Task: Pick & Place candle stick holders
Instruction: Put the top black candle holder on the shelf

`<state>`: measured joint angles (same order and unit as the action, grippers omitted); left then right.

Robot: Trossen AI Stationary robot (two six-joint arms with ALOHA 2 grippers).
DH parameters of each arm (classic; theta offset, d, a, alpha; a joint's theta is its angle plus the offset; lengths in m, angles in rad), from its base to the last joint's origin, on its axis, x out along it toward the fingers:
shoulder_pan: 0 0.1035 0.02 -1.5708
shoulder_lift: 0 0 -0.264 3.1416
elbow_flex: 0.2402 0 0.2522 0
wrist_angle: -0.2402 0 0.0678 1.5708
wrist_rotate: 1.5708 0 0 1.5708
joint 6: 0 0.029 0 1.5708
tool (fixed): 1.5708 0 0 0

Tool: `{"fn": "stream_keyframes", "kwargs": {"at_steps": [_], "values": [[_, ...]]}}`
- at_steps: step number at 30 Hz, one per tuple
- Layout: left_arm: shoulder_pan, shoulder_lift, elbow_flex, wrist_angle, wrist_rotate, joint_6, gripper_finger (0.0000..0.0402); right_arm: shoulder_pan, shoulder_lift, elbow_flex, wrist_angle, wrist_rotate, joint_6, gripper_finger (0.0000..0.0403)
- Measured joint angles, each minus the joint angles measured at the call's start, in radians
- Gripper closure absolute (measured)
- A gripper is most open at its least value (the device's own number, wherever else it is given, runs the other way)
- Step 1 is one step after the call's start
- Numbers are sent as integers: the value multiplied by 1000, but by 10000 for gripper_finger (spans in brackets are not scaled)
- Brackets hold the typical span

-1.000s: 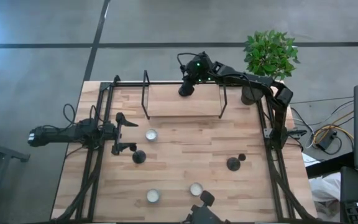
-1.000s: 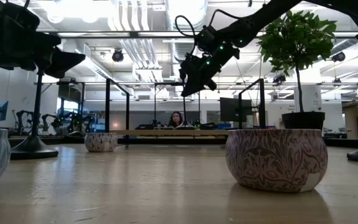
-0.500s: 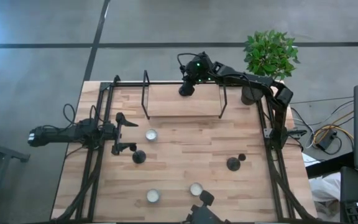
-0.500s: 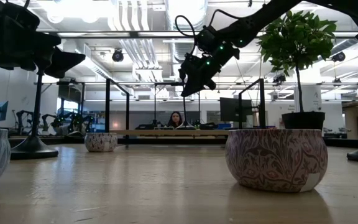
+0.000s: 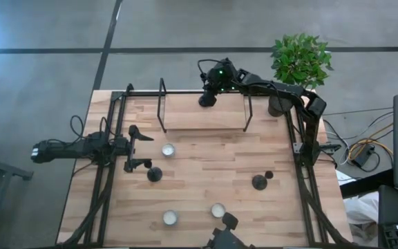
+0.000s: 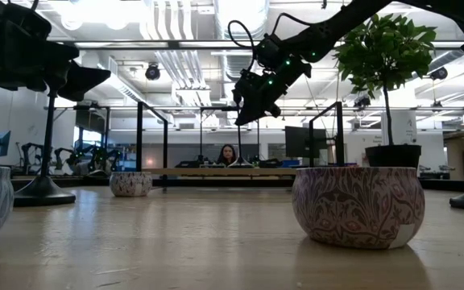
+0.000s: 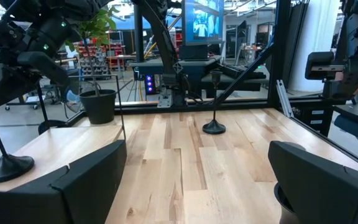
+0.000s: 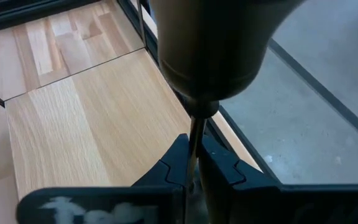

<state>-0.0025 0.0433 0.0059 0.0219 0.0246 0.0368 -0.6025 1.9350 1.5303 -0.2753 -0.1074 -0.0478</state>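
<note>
My right gripper (image 5: 209,93) reaches over the far edge of a raised wooden shelf (image 5: 206,117) and is shut on a black candle stick holder (image 8: 211,56). Its round base (image 5: 206,101) shows beyond the fingertips. Two more candle stick holders stand on their round bases on the table, one at the left (image 5: 155,173) and one at the right (image 5: 259,182), the latter also seen upright in the left wrist view (image 7: 214,127). My left gripper (image 5: 134,149) waits open at the table's left side, pointing level across it (image 7: 197,186). My right gripper pinches the holder's thin stem (image 8: 194,124) between its two fingers (image 8: 176,157), slanting down from the far side. The stem stands about upright, crossing the slanted fingers, its base (image 7: 8,168) lowest at the shelf's far edge. Whether the base rests on the board I cannot tell.
Three small patterned cups sit on the table (image 5: 168,150) (image 5: 170,218) (image 5: 218,209); one looms near the low camera (image 6: 358,205). A potted plant (image 5: 299,59) stands at the far right corner. Black rack frames (image 5: 163,104) (image 5: 247,114) flank the shelf.
</note>
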Motion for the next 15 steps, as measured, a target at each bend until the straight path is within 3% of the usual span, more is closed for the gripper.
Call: {"fn": "stream_keyframes", "kwargs": {"at_steps": [15], "values": [[-1,0,0,0,0,0,3,0,3,-3,-8,-2,-4,309]]}}
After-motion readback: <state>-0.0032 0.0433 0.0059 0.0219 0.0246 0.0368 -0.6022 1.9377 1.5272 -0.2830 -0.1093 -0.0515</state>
